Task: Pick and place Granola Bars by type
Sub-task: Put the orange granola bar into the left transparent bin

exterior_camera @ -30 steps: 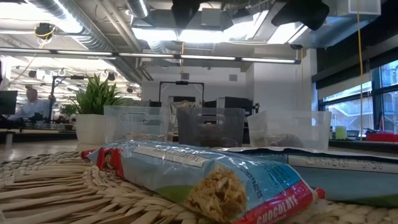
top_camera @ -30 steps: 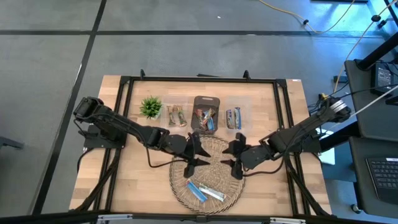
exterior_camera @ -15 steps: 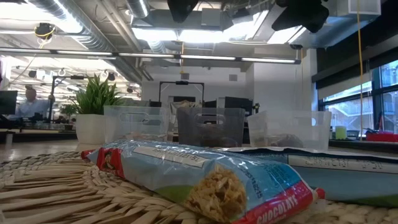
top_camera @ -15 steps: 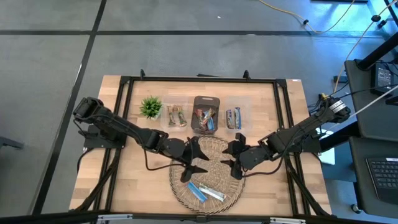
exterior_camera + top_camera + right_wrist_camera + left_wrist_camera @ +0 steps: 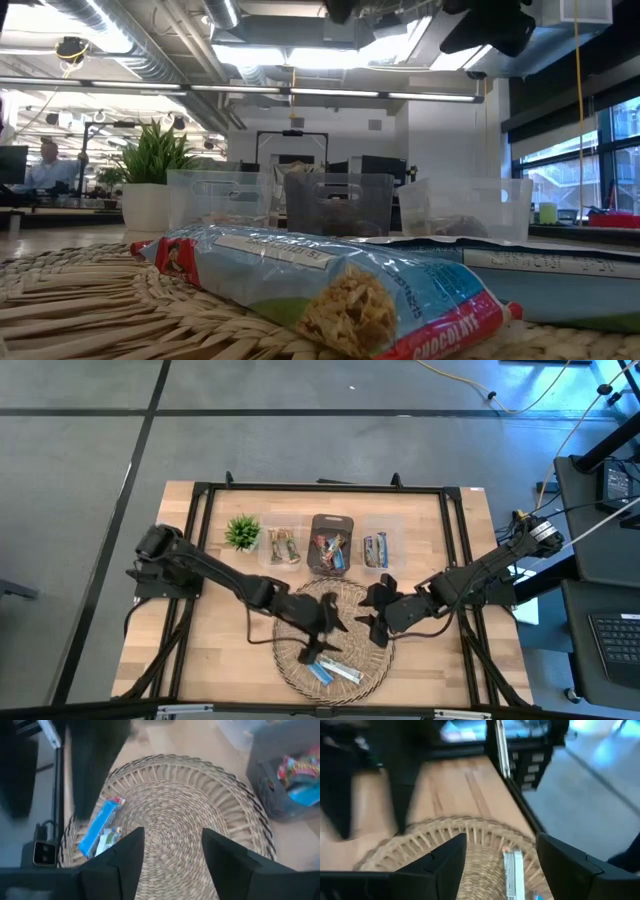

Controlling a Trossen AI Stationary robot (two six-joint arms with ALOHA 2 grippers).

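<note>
Two granola bars lie flat on the round woven mat (image 5: 330, 645): a blue one (image 5: 318, 671) and a blue-silver one (image 5: 346, 673), both large in the low view (image 5: 330, 285). My left gripper (image 5: 322, 636) hangs open over the mat just above them; its wrist view shows one bar (image 5: 512, 872) between the fingers, untouched. My right gripper (image 5: 376, 610) waits open over the mat's right rim, and its wrist view shows the two bars (image 5: 102, 827). More bars sit in three bins along the far side.
Far of the mat stand a clear bin with green-tan bars (image 5: 283, 546), a dark bin with red-multicolour bars (image 5: 330, 546) and a clear bin with blue bars (image 5: 376, 548). A small potted plant (image 5: 242, 532) stands left of them. A black frame runs around the table.
My left gripper has moved right and toward the near edge, over the mat and closer to the two bars, turning somewhat as it went. It stays open. The bars have not moved.
</note>
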